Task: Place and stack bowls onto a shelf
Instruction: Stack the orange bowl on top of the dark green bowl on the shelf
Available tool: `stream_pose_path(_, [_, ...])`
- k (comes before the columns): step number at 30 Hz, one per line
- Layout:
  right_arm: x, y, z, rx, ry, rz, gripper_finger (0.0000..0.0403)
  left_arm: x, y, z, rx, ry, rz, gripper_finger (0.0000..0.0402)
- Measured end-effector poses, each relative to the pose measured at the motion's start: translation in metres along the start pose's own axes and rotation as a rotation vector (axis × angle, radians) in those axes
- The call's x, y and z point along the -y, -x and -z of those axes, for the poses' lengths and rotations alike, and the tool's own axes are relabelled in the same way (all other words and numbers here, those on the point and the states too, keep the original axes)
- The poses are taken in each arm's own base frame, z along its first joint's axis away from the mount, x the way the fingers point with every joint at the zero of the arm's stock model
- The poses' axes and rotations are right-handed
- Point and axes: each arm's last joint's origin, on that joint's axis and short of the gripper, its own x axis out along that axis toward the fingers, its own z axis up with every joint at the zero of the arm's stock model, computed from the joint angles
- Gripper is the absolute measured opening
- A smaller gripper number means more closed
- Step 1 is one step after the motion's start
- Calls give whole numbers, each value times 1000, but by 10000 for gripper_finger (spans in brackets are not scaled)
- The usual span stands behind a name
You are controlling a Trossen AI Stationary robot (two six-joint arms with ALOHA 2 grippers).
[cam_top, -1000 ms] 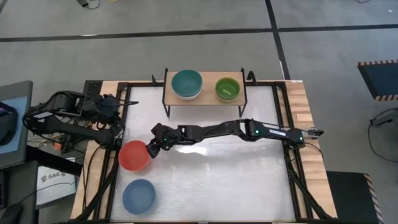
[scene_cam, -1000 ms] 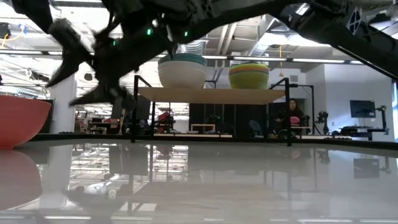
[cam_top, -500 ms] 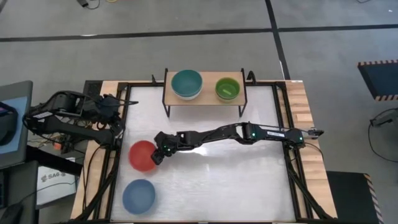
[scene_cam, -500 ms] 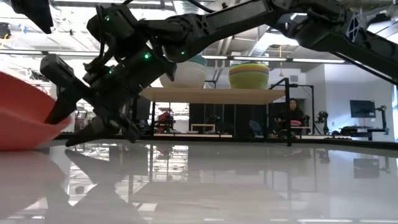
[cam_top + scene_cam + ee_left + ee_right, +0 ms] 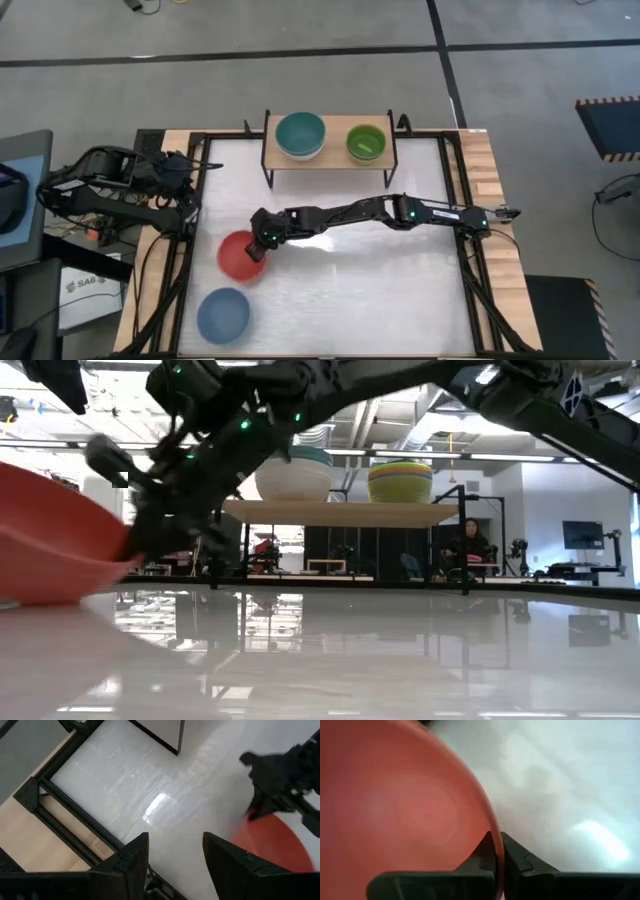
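A red bowl point(image 5: 238, 258) sits on the white table left of centre, and my right gripper point(image 5: 263, 246) is shut on its right rim. In the low view the red bowl point(image 5: 50, 550) is tilted. A blue bowl point(image 5: 222, 315) stands on its base near the front left corner. At the far edge, the wooden shelf point(image 5: 335, 152) carries a teal bowl point(image 5: 300, 133) nested in a cream one and a green bowl point(image 5: 365, 142) on a stack. My left gripper point(image 5: 175, 860) waits open over the table's left edge. My right gripper pinches the red bowl's rim point(image 5: 496, 840) on the side toward the table's right. One finger point(image 5: 481, 857) is inside the bowl and the other finger point(image 5: 517, 857) outside. It comes slanting down from the right. The bowl is tilted, its underside low at the table.
The black frame rails point(image 5: 196, 190) run along the table's sides. The long right arm point(image 5: 400, 212) stretches across the table's middle in front of the shelf. Bare white surface point(image 5: 370, 290) fills the near right half.
My right gripper has moved toward the near edge and has shut on the red bowl's rim. The bowl has slid a little toward the table's right and near edge, and has tipped from upright to tilted.
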Motion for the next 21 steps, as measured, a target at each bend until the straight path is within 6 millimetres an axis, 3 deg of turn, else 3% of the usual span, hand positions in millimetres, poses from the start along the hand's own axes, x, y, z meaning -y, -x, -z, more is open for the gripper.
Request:
stream_pose_path(3, [-3, 23, -7, 13, 54, 147, 26, 0, 0, 0, 0, 18, 0, 171])
stream_pose_path(11, [-20, 116, -40, 10, 275, 365, 25, 2, 0, -5, 68, 44, 2, 171])
stream_pose_path(17, [-29, 186, -56, 30, 335, 471, 25, 17, 2, -27, 264, 5, 115, 171])
stream_pose_path(21, [-32, 220, -64, 87, 352, 551, 25, 33, -2, -49, 368, -55, 155, 171])
